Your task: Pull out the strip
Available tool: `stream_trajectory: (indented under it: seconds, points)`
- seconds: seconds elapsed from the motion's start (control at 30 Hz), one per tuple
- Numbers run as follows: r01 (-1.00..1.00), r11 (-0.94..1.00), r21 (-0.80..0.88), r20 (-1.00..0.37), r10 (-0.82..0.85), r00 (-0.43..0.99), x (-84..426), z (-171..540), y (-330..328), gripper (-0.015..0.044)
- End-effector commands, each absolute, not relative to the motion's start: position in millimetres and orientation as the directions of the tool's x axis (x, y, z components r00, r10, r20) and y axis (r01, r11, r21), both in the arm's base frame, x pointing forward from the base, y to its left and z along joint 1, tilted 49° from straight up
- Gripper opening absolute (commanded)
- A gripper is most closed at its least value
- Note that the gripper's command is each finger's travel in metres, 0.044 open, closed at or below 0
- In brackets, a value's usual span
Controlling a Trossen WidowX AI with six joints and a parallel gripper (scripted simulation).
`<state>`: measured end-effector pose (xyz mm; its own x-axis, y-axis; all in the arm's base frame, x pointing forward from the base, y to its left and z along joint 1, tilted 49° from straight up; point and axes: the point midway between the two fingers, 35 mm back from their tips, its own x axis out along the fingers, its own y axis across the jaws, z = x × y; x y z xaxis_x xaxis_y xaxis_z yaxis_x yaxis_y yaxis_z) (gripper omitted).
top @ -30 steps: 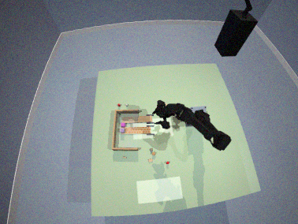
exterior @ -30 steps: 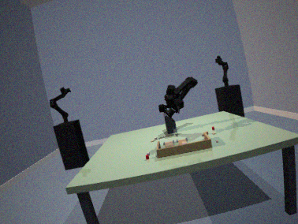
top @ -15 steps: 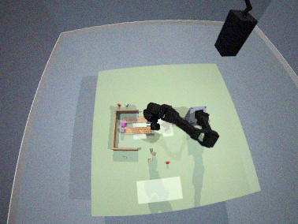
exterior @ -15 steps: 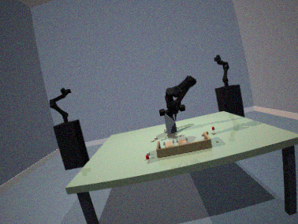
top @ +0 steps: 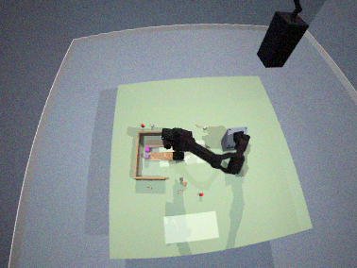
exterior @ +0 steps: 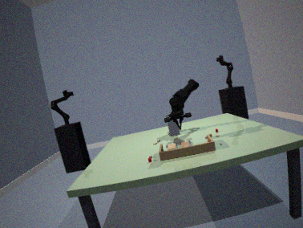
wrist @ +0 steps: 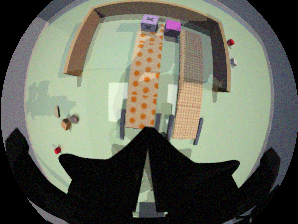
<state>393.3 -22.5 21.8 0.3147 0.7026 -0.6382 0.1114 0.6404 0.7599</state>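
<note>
The labelled cube [wrist: 150,23] [top: 146,156], pale purple with dark marks, sits on the far end of the orange-dotted strip [wrist: 142,90] [top: 161,156]. A plain magenta cube [wrist: 173,28] [top: 147,149] is close to its right in the wrist view. The finely checked strip [wrist: 189,107] lies to the right, roughly parallel to the dotted one. My gripper [wrist: 148,131] [exterior: 180,128] is shut and empty, pointing down. In the wrist view its tips overlap the near end of the dotted strip; their exact height above it cannot be told.
A brown wooden wall [wrist: 84,45] [top: 137,156] [exterior: 187,152] surrounds the far ends on three sides. Short grey bars [wrist: 123,120] [wrist: 199,131] flank the strips' near ends. Small red, white and brown pieces lie outside the wall. A pale sheet [top: 191,227] lies farther off.
</note>
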Motion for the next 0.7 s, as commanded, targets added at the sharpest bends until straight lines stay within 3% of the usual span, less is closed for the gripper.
stream_trajectory:
  seconds: [0.0,0.67]
  points:
    - [0.116,0.652,0.750,-0.662,0.743,0.098,400,11,5,0.0000]
    - [0.116,0.652,0.749,-0.662,0.743,0.098,402,2,15,0.0000]
